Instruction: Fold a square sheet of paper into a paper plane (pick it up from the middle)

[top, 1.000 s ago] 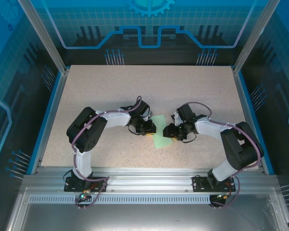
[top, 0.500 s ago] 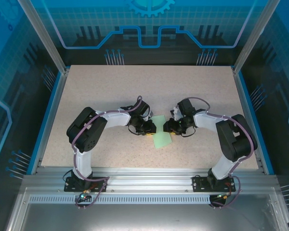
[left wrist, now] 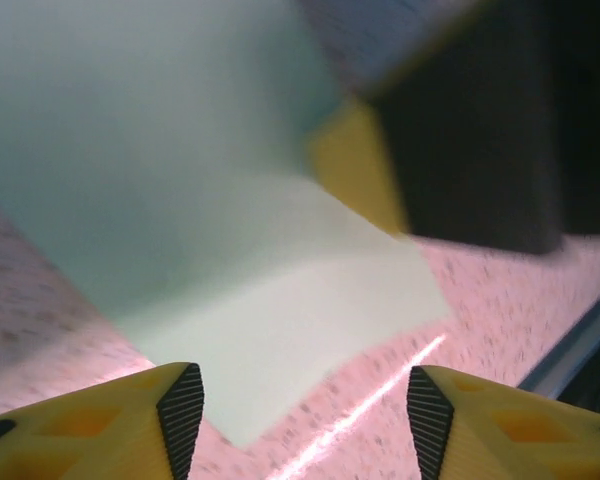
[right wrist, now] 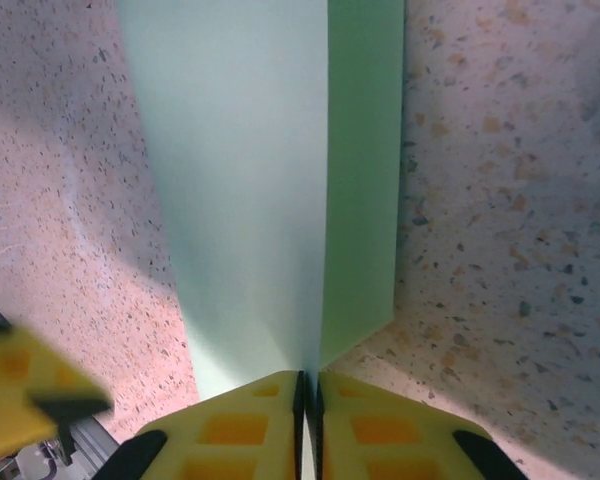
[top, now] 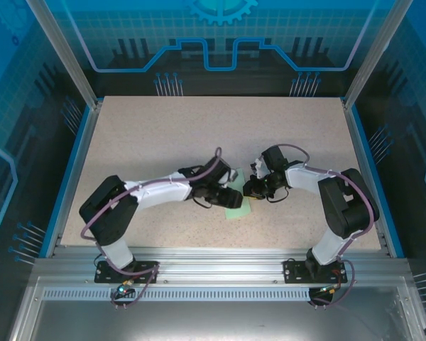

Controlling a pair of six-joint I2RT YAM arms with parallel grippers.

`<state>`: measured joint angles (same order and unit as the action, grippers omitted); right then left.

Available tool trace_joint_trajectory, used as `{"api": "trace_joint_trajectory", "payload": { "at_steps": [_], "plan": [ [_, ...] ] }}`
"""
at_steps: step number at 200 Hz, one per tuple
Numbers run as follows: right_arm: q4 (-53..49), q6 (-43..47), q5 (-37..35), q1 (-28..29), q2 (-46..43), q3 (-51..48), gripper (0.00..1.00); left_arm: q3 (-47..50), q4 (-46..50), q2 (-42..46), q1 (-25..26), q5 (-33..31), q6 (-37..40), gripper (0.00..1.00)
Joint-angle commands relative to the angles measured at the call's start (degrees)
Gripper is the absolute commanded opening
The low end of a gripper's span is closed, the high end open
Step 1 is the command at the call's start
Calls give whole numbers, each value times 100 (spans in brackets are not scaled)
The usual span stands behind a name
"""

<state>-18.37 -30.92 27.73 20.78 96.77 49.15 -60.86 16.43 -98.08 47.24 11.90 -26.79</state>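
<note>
The sheet of paper [top: 238, 209] is pale mint green and lies mid-table between both grippers. In the right wrist view the paper [right wrist: 250, 180] is bent along a lengthwise crease, and my right gripper [right wrist: 308, 400] is shut on that crease at its near end. From above, the right gripper [top: 250, 190] sits at the paper's right edge. My left gripper [top: 233, 198] reaches in from the left, partly covering the sheet. Its yellow fingers [left wrist: 175, 415] stand open, with a corner of the paper [left wrist: 230, 270] just ahead of them and nothing between them.
The speckled tabletop [top: 163, 135] has blue side borders and a metal rail [top: 213, 256] along the near edge. The right gripper's dark body [left wrist: 480, 120] looms close in the left wrist view. A dark table edge [left wrist: 580, 350] runs at that view's lower right.
The left arm stretched to the right and its gripper opened, letting go of the paper. The right gripper closed on the paper's crease.
</note>
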Motion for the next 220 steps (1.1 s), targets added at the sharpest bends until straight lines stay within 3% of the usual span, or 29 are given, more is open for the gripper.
{"api": "trace_joint_trajectory", "payload": {
  "at_steps": [1, 28, 49, 97, 136, 165, 220],
  "plan": [
    [-57, -32, 228, -116, 34, 93, 13, 223, 310, 265, 559, -1171, 556, 64],
    [-59, -65, 312, -118, 51, 93, 13, 52, 473, 91, 1221, -2193, 1045, 69],
    [-63, -89, 360, -118, 69, 88, 14, -214, 585, -224, 1522, -2558, 1257, 71],
    [-25, -176, 443, -120, 79, 233, 14, -736, 731, -818, 1724, -3099, 1420, 77],
    [-35, -169, 414, -118, 74, 201, 15, -781, 733, -908, 1737, -3574, 1339, 76],
    [-44, -169, 392, -118, 93, 192, 16, -702, 614, -790, 1743, -3703, 1291, 67],
    [-105, -151, 269, -118, 120, 219, 18, -412, 349, -444, 1731, -3738, 1242, 36]
  ]
}}
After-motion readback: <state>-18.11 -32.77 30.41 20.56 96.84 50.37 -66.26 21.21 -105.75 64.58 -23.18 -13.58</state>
